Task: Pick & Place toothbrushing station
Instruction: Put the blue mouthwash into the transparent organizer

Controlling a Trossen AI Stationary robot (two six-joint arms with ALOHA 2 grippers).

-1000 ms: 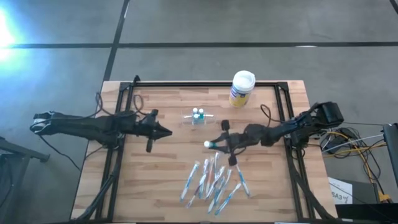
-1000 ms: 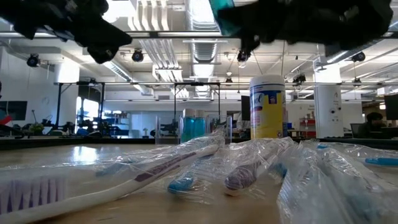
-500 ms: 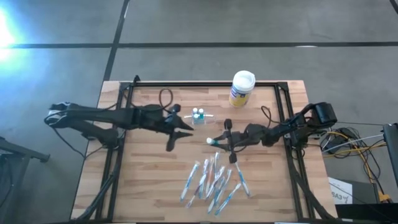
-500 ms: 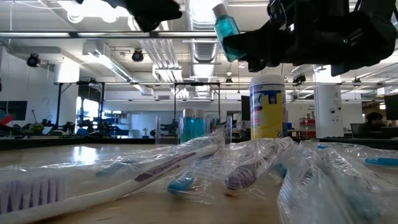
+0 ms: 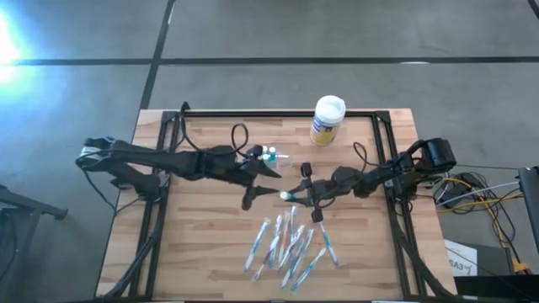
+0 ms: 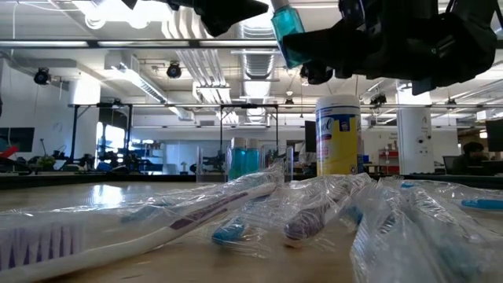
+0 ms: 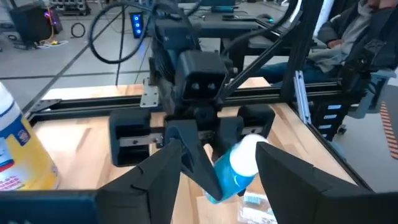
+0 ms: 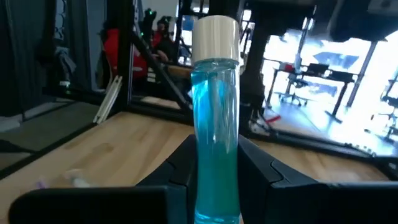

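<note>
The toothbrushing station (image 5: pixel 268 155) is a clear holder with small blue bottles in it, standing on its base at the table's middle far side; the low view shows it too (image 6: pixel 245 161). My right gripper (image 5: pixel 296 194) is shut on a small blue bottle with a white cap (image 5: pixel 285 195), above the table's middle. My left gripper (image 5: pixel 268 175) reaches in from the left, open. Its fingers stand just short of the bottle's cap (image 7: pixel 249 152) without touching it. My right gripper pinches the bottle's lower body (image 8: pixel 214 186) between its two fingers (image 8: pixel 261 174), coming from the table's right. The capped end (image 8: pixel 214 37) sticks out past the fingertips toward my left arm. The bottle is lifted clear of the table, tilted with its cap upward (image 6: pixel 283 27).
A yellow-and-blue canister with a white lid (image 5: pixel 328 119) stands at the far edge. Several wrapped toothbrushes (image 5: pixel 290 244) lie in a heap on the near middle of the table. A black frame (image 5: pixel 278 114) runs round the table's edges.
My left gripper has travelled toward the table's right, past the holder, up to the bottle held by my right gripper, and its fingers have opened. My right gripper has kept the bottle in about the same place.
</note>
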